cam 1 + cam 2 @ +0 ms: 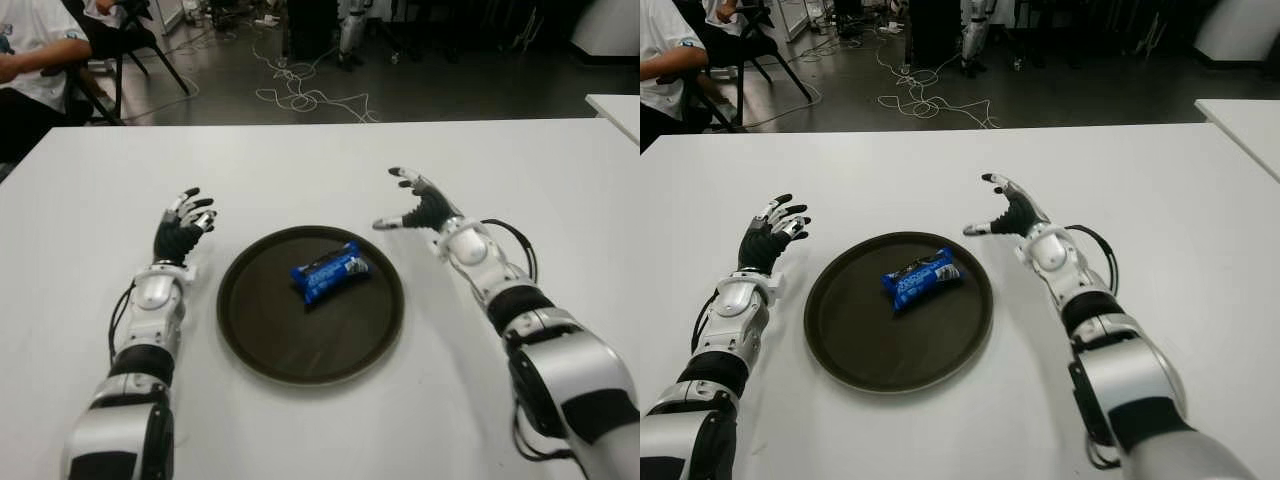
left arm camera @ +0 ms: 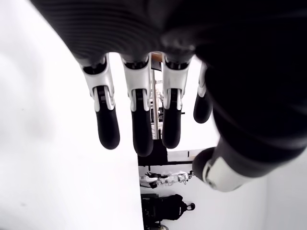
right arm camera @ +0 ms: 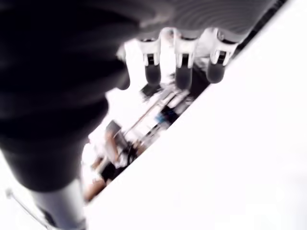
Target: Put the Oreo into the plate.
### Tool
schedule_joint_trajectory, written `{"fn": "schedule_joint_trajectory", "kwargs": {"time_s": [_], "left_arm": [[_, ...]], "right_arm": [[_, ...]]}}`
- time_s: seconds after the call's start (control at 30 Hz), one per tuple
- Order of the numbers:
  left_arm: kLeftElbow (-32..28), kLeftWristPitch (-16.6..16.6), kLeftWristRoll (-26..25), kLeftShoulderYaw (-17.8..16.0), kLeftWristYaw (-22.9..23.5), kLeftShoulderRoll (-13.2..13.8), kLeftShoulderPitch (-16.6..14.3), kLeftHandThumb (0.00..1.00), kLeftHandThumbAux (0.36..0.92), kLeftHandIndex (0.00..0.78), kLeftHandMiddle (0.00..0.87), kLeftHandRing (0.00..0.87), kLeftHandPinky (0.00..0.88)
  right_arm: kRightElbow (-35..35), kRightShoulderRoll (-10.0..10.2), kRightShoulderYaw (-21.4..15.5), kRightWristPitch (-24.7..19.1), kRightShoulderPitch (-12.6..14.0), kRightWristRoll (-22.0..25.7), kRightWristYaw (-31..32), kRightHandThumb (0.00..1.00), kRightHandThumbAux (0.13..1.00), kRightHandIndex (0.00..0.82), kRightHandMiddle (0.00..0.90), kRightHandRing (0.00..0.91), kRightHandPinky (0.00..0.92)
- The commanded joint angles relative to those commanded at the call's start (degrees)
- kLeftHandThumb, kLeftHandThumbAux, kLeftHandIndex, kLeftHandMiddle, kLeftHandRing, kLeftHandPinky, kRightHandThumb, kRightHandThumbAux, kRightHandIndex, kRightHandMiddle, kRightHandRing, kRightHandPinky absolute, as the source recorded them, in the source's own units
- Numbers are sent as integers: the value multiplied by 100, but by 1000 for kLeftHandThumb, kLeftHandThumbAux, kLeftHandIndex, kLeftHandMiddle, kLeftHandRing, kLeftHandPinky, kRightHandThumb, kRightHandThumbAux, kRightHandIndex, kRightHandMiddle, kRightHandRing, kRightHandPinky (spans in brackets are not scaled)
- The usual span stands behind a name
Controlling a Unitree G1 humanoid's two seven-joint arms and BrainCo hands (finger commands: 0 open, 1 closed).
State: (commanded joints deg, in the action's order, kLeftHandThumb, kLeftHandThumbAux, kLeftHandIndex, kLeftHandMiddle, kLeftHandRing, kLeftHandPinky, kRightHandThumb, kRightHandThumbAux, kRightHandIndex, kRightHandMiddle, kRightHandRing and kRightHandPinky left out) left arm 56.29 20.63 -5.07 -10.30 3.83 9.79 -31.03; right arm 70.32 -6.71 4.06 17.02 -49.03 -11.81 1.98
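A blue Oreo pack (image 1: 331,271) lies inside the round dark plate (image 1: 262,335) at the middle of the white table, a little toward the plate's far side. My right hand (image 1: 412,207) hovers just beyond the plate's right rim, fingers spread and holding nothing; its wrist view shows bare fingers (image 3: 183,75) with nothing between them. My left hand (image 1: 186,225) shows to the left of the plate, fingers relaxed and empty, as its wrist view confirms with loose fingers (image 2: 139,124).
The white table (image 1: 300,160) reaches far ahead and to both sides. A second white table's corner (image 1: 618,108) shows at the far right. A seated person (image 1: 30,60) and a chair are at the far left, with cables (image 1: 300,95) on the floor.
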Motion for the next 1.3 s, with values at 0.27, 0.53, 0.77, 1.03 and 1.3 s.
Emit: {"fn": "schedule_joint_trajectory", "kwargs": {"time_s": [0.27,0.53,0.77,1.03,1.3], "left_arm": [[-36,2,-3,-2,36,22,49,310,725,169,268,274,303],[40,48,-16,-25,107,57,27,308,729,175,269,275,306],[8,79,3,-17,101,61,61,281,703,171,264,270,296],[60,78,22,-3,145,105,42,292,709,167,266,267,291],[162,114,-28,-48,232,138,0,312,717,167,262,271,300]], "right_arm": [[513,336,-682,-483,33,606,-228,124,888,151,200,213,265],[522,281,-695,-531,72,524,-406,165,876,194,238,248,299],[519,288,-551,-576,34,354,-527,168,884,246,263,267,311],[466,302,-521,-488,63,299,-548,149,889,226,261,265,309],[404,275,-493,-343,109,305,-529,155,862,184,235,241,281]]}}
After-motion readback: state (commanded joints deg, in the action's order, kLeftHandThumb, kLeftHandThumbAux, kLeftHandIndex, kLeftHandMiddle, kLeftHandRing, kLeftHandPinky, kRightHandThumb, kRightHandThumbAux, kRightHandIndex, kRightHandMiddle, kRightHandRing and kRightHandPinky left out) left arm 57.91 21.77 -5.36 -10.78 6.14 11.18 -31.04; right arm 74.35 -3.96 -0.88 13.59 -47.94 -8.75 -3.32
